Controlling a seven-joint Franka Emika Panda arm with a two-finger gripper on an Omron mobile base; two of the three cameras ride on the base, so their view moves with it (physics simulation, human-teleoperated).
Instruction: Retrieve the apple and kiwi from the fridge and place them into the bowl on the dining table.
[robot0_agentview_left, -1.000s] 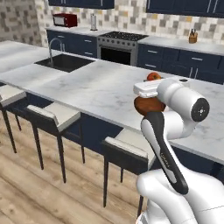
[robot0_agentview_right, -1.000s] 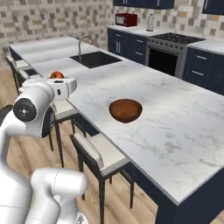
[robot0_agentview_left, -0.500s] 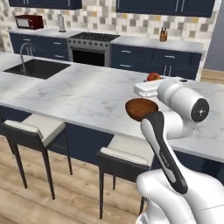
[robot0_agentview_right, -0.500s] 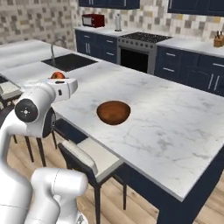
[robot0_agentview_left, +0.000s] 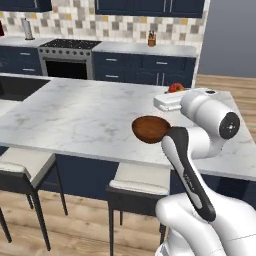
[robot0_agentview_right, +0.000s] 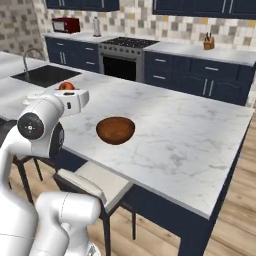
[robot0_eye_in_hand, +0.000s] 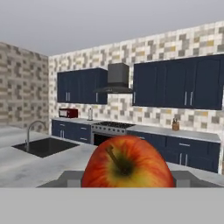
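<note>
Plainly the pincer (robot0_eye_in_hand: 127, 181) is clamped on the apple (robot0_eye_in_hand: 127, 162), one finger at each flank, with the stalk end turned toward the hand's camera; held that way the fruit sits squarely between the fingers and should not roll out while it is carried. Taking the bowl (robot0_agentview_right: 115, 130) as the mark, the apple (robot0_agentview_left: 175, 87) rides above the bench (robot0_agentview_right: 190, 145), off to one side of the bowl and not yet over it, level with the arm's folded wrist. The bowl (robot0_agentview_left: 150, 129) itself stands upright on the marble near the stool-side edge, and I can see nothing inside it, so by my reckoning the apple has not been delivered. Two stools (robot0_agentview_left: 140, 182) are tucked under the edge just below the bowl. Beyond the bowl, against the far wall, stand the stove (robot0_agentview_right: 126, 52) and the navy cabinets. The next thing, I would judge, is to bring the apple over the bowl's mouth and low enough that it will not bounce out.
</note>
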